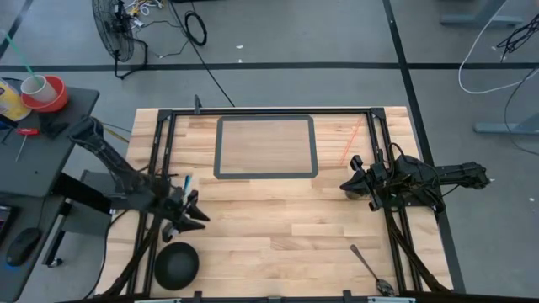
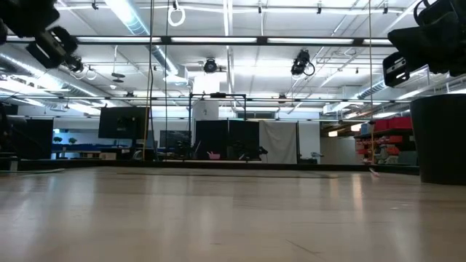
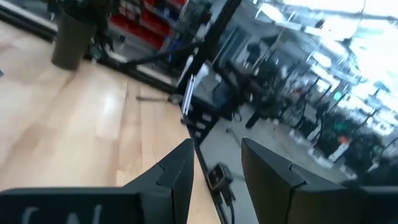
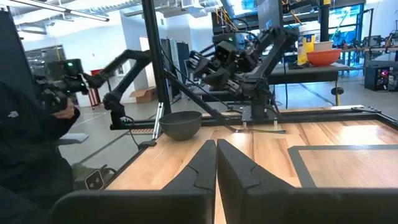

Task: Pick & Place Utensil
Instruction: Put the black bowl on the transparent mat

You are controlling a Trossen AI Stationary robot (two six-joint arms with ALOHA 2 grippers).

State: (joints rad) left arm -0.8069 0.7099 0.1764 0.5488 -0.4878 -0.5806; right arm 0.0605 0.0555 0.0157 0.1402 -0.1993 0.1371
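The metal spoon (image 1: 371, 270) lies flat on the wooden table near its near-right corner, bowl end toward the near edge. It shows in the left wrist view as a thin grey line (image 3: 157, 98). My left gripper (image 1: 199, 216) hovers over the table's near-left part, partly open and holding nothing, just beyond the black bowl (image 1: 176, 264). My right gripper (image 1: 345, 186) hovers by the table's right side, fingers shut (image 4: 216, 158) and holding nothing, well on the far side of the spoon. The bowl (image 4: 180, 124) stands upright on its base.
A see-through mat with a dark grey border lies at the table's far middle. A black frame runs along the table's edges (image 1: 269, 109). A person's dark sleeve (image 4: 31, 149) shows beside the table in the right wrist view. A dark upright object (image 2: 439, 138) fills the low view's right edge.
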